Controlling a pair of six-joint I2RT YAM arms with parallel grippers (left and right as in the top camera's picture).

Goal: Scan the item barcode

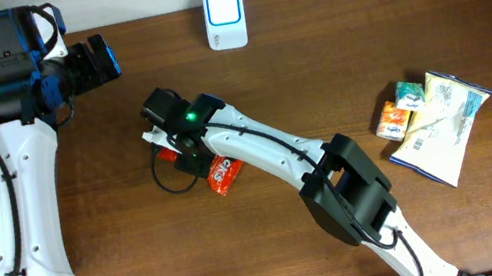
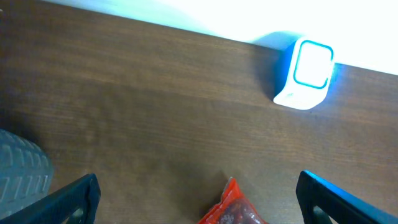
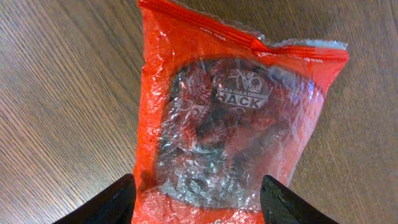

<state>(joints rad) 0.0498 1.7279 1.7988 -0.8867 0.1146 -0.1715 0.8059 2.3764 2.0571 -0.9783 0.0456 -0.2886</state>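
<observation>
Well, I see a dark, wood-grained surface (image 1: 313, 55); the crinkly red plastic packet (image 3: 224, 124) lies flat, flanked by my right hand (image 3: 198, 202), whether gripped I cannot tell; my left hand (image 2: 198, 190) gapes wide.

The red packet (image 3: 236, 124) bears white lettering on its clear window; "HACK" reads plainly in the right wrist view; the smaller line arched above it is too fine to read. The mark under the scanner (image 1: 225, 17) screen and the print on the pale bags (image 1: 442, 124) are too small to tell.
</observation>
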